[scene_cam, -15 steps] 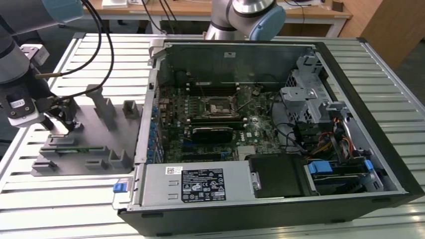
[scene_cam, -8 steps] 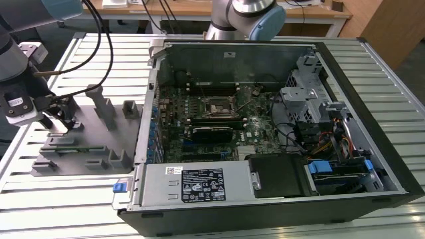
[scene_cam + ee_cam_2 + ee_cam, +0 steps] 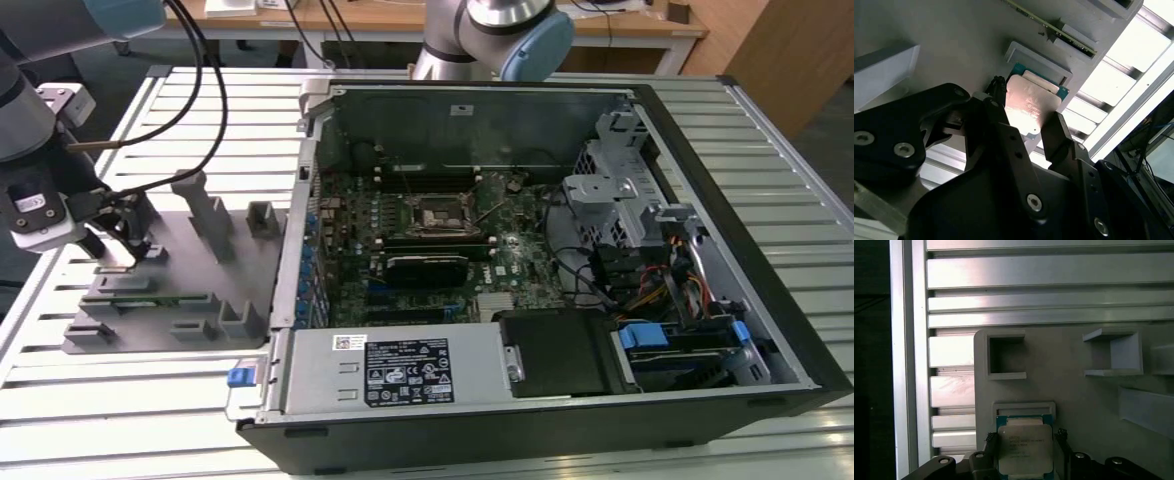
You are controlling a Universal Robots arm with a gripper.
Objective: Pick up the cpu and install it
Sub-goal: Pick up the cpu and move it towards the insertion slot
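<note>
The cpu (image 3: 1025,445), a flat square chip with a silvery top on a green base, lies in a shallow pocket of the grey plastic fixture (image 3: 200,270) at the exterior view's left. My gripper (image 3: 114,252) hangs low over that pocket. In both wrist views its two black fingers press against opposite edges of the cpu (image 3: 1031,102), so the gripper (image 3: 1026,114) is shut on it, and the chip looks level with its pocket. The motherboard socket (image 3: 437,212) sits open inside the computer case, far to the exterior view's right of the gripper (image 3: 1025,437).
The open computer case (image 3: 747,330) takes up the exterior view's middle and right, with drive cages and cables along its right side. Upright posts (image 3: 214,215) rise from the fixture beside the gripper. A second arm's base (image 3: 494,30) stands behind the case. The table is slatted aluminium.
</note>
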